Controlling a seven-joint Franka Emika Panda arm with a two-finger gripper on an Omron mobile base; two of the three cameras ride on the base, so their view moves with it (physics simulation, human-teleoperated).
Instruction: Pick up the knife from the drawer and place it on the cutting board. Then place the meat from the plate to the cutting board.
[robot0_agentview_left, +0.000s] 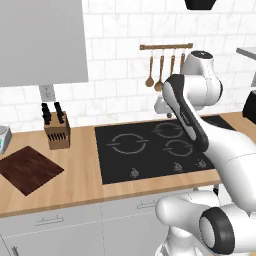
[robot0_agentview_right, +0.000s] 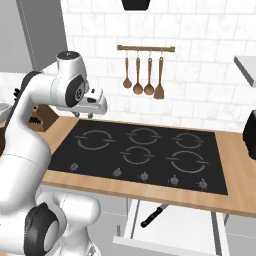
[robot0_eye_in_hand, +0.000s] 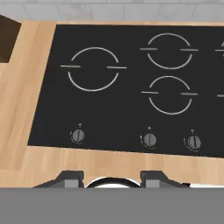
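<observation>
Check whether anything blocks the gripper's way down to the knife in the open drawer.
The gripper hovers over the black cooktop, jaws apart and empty. The knife lies in the open drawer below the counter edge. That overhanging edge is the only obstacle; nothing covers the knife.

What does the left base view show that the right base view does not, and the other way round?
Left base view alone: the cutting board lying bare on the counter, and the knife block seen whole, beside it.

Right base view alone: the open drawer under the counter with the knife lying inside, not yet picked up.

Both share: the black cooktop, the wooden utensils hanging on the wall rail, and the arm raised over the counter.
</observation>
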